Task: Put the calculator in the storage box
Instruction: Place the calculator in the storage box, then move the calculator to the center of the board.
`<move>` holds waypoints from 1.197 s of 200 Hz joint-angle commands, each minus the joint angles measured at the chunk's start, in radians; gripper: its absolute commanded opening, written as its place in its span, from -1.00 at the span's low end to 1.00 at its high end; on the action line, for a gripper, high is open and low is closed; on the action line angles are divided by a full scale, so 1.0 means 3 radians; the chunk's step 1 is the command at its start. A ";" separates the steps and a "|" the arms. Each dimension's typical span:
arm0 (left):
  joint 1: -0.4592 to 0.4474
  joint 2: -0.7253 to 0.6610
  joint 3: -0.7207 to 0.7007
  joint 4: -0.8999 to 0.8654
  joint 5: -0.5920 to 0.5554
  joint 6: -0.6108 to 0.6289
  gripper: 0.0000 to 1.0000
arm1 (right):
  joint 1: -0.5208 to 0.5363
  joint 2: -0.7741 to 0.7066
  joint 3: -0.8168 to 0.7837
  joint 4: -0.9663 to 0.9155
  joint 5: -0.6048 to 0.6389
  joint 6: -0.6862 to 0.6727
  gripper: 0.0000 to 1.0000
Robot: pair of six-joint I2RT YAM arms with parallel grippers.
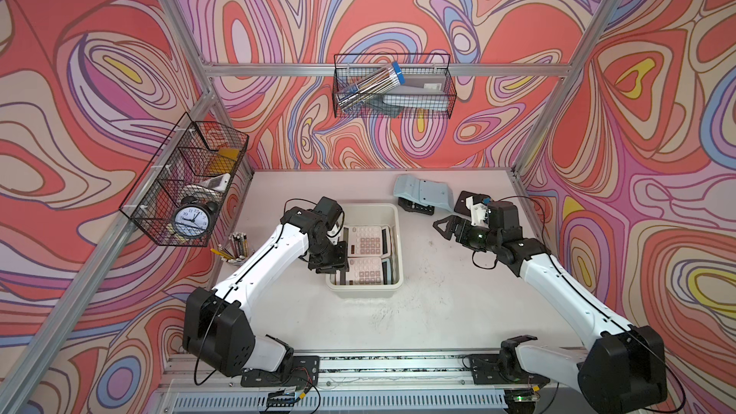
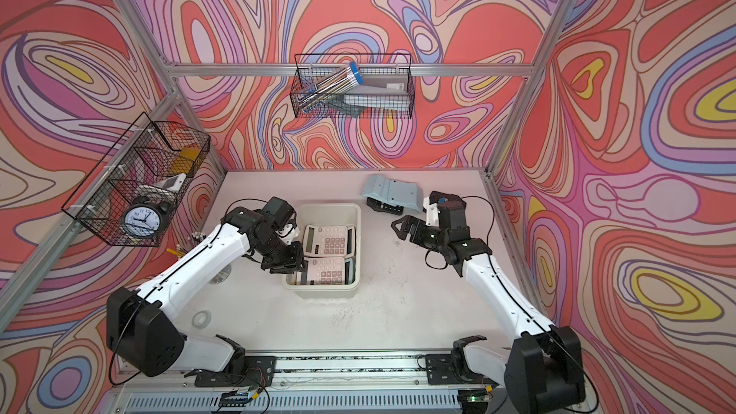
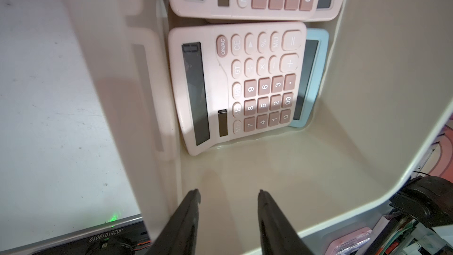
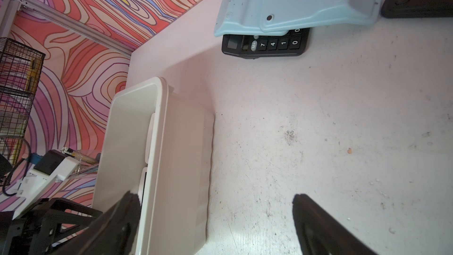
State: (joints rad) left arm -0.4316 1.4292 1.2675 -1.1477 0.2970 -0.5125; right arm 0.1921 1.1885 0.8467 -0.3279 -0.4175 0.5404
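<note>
The left tool (image 3: 229, 193) hangs part-open and empty over the storage box (image 1: 394, 215), centre frame, pink calculator (image 3: 245, 87) inside; the right tool (image 4: 215, 198) is wide open, empty.

Alarm clock (image 1: 192, 220) inside wire basket (image 1: 158, 201)

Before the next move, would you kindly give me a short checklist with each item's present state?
1. Left gripper empty: ok; jaws apart, nothing between them.
2. Pink calculator inside the box: ok; it lies face up.
3. Right gripper ready: ok; open and empty above the table.
4. All calculators boxed: not ok; a blue calculator lies face down on a black calculator, outside the box.
5. Room for two more in the box: cannot tell.
</note>
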 commanded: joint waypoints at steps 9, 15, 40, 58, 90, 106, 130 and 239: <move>-0.0014 -0.0169 0.0298 -0.0159 -0.0114 0.0072 0.18 | 0.0008 0.0001 0.0029 0.0022 0.0101 -0.0006 0.97; -0.0016 -0.0185 0.0348 -0.0146 -0.0131 0.0076 0.26 | 0.0004 0.0010 0.0039 0.0016 0.0128 -0.0006 0.97; -0.0014 -0.0257 0.0473 -0.0004 -0.0287 0.0098 0.64 | 0.0007 0.0062 0.0124 -0.0033 0.0343 -0.0009 0.97; -0.0012 -0.0293 0.0490 0.0177 -0.0454 0.0098 0.92 | -0.0005 0.0159 0.0216 -0.0104 0.0592 -0.0011 0.96; -0.0008 -0.0208 0.0548 0.0490 -0.0606 0.0134 0.98 | -0.0124 0.0426 0.0415 -0.0150 0.0898 -0.0067 0.97; -0.0010 -0.0142 0.0589 0.0621 -0.0559 0.0144 0.98 | -0.0259 0.0589 0.0525 -0.0120 0.0983 -0.0121 0.96; -0.0012 -0.0086 0.0582 0.0802 -0.0479 0.0158 0.98 | -0.0573 0.0927 0.0727 -0.0025 0.0955 -0.0170 0.96; -0.0011 -0.0364 0.0133 0.1085 -0.0391 0.0098 0.98 | -0.0933 0.2983 0.2593 -0.0046 0.1665 -0.0681 0.96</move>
State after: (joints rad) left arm -0.4324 1.3762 1.3209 -0.8413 0.1745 -0.4793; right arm -0.0696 1.9919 1.5204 -0.3073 0.0048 0.4038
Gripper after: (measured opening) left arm 0.987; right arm 0.983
